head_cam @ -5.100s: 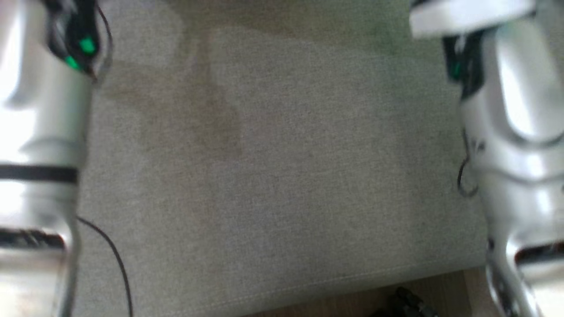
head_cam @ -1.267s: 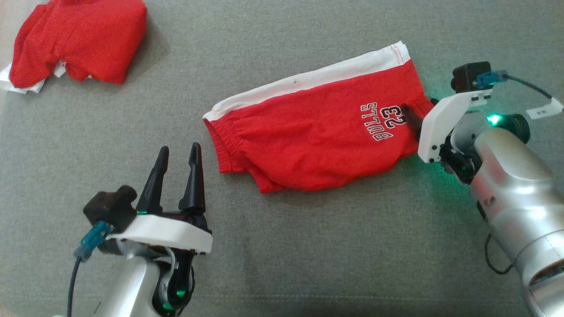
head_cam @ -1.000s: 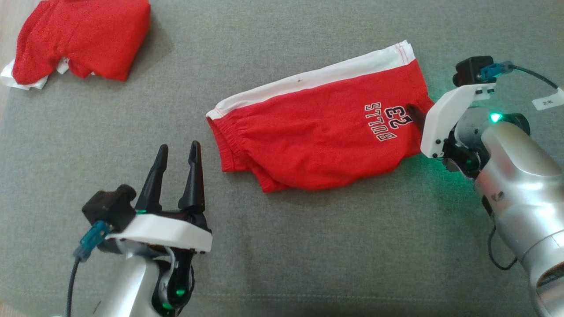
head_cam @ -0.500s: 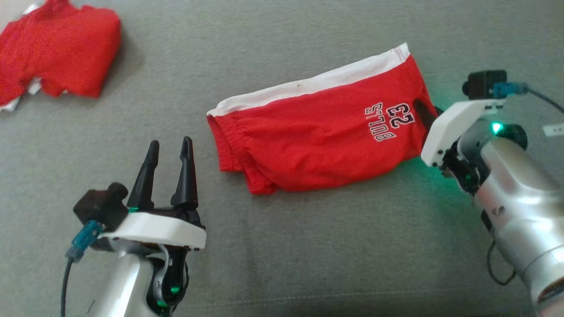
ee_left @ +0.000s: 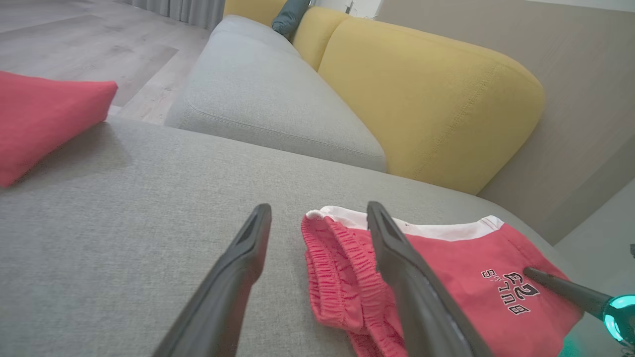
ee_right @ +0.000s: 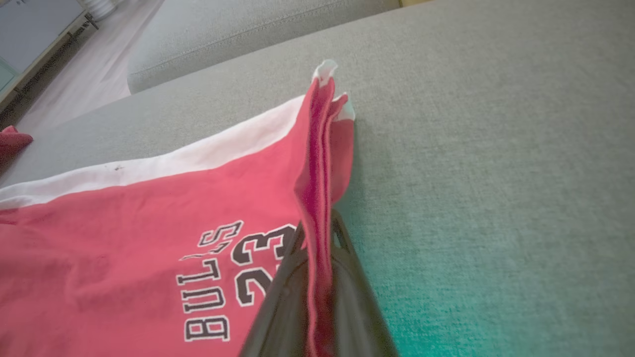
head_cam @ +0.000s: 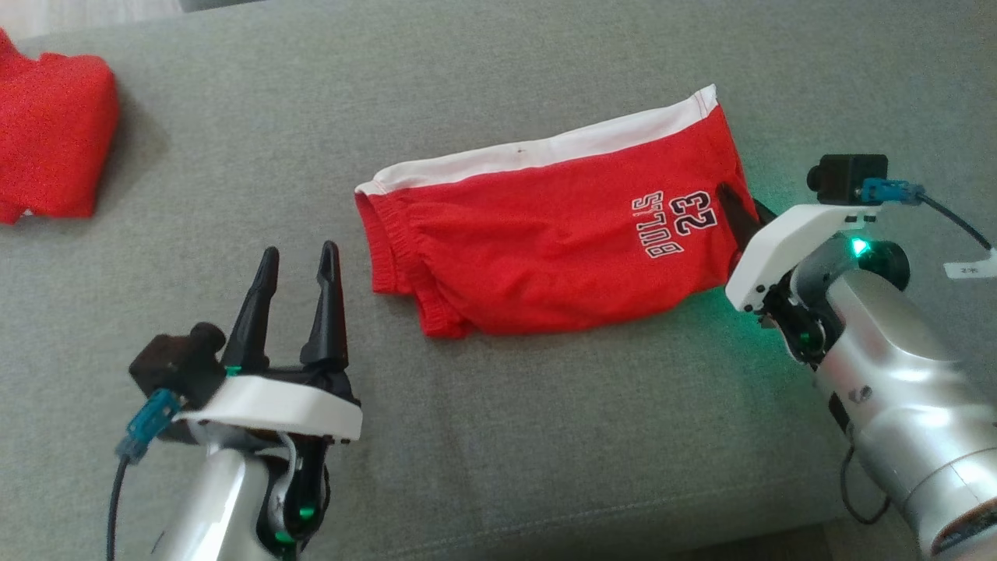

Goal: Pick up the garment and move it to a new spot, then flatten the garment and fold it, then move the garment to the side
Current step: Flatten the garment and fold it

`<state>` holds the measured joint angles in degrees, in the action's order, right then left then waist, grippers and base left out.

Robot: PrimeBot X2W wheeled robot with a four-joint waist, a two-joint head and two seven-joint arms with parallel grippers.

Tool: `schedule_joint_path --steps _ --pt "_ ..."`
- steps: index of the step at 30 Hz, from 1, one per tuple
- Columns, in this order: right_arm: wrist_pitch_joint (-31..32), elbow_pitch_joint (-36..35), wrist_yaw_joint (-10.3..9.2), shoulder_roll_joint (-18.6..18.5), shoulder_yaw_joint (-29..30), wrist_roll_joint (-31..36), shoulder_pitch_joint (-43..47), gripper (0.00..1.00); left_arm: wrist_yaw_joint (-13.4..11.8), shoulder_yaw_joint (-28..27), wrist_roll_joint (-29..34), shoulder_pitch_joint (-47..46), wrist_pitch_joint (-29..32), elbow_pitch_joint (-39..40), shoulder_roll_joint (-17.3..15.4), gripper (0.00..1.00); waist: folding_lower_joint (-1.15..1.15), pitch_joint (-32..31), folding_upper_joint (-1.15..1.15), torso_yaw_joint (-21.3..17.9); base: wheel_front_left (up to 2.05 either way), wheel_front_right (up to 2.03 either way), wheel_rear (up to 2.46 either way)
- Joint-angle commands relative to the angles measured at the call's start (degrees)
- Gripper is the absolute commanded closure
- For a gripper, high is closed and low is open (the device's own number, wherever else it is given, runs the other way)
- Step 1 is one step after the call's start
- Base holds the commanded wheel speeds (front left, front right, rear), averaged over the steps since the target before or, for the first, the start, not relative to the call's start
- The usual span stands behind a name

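Right claw: fingers together, clamped on the leg-end edge of the shorts, just right of the "BULLS 23" print. In my right wrist view the red cloth stands up in a pinched ridge between my two fingers. It looks like more than one layer is caught, but I can't be sure from this angle.

Shorts: mid-cushion on the grey couch, mostly flat. The white band runs along the far edge, the elastic waist points to my left and the leg end to my right. Only the pinched edge is raised.

Left claw: fingers apart, nothing between them, near the waistband but not touching it. In my left wrist view the waistband lies beyond the gap between my fingers, running in behind the right-hand one.

Red bundle: bunched at the far left of the cushion, well apart from the shorts.

Yellow backrest: beyond the far edge of the cushion.
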<state>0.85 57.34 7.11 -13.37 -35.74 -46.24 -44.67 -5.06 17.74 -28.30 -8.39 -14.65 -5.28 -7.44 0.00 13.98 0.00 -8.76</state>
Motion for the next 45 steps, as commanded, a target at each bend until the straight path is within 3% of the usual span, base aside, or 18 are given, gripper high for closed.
schedule_joint_path --steps 1,10,18,27,36,38,39,40,45 --pt "-1.2 -1.5 0.37 0.5 -0.1 -0.3 0.3 1.00 -0.3 -2.0 0.7 -1.5 -0.2 1.6 -1.3 0.00 0.00 -0.4 0.00 0.4 0.00 0.00 0.00" --pt "-3.7 -9.0 0.37 2.9 -3.1 1.3 0.8 1.00 -1.0 -3.2 0.3 0.2 -0.3 1.3 -1.1 0.00 0.00 -3.6 0.00 4.2 0.00 0.00 0.00" --pt "0.5 -18.0 0.37 6.2 -7.9 2.8 3.4 1.00 -0.8 -3.4 -0.1 1.4 -0.3 1.6 -0.3 0.00 0.00 -5.1 0.00 8.8 0.00 0.00 0.00" --pt "3.9 -16.3 0.37 8.4 -9.2 3.9 5.4 1.00 -0.3 -3.8 0.0 1.5 -0.3 1.5 0.6 0.00 0.00 -4.7 0.00 11.6 0.00 0.00 0.00" --pt "4.4 -15.3 0.37 10.1 -12.0 2.6 6.1 1.00 0.3 -4.4 0.4 1.7 -0.3 1.1 1.4 0.00 0.00 -4.9 0.00 11.8 0.00 0.00 0.00" --pt "4.0 -15.3 0.37 10.3 -12.7 2.2 6.2 0.64 0.4 -4.4 0.5 1.8 -0.3 1.0 1.6 0.00 0.00 -5.1 0.00 11.7 0.00 0.00 0.00" --pt "3.9 -15.4 0.37 10.3 -13.2 1.8 6.2 0.38 0.5 -4.4 0.5 1.8 -0.3 0.9 1.6 0.00 0.00 -5.2 0.00 11.6 0.00 0.00 0.00" --pt "3.7 -15.7 0.37 10.4 -13.7 1.4 6.3 0.00 0.6 -4.4 0.6 1.9 -0.3 0.8 1.7 0.00 0.00 -5.3 0.00 11.6 0.00 0.00 0.00" --pt "2.5 -17.2 0.37 10.4 -15.5 -0.2 6.6 0.00 0.7 -4.6 0.7 2.2 -0.3 0.6 1.8 0.00 0.00 -5.7 0.00 11.3 0.00 0.00 0.00"
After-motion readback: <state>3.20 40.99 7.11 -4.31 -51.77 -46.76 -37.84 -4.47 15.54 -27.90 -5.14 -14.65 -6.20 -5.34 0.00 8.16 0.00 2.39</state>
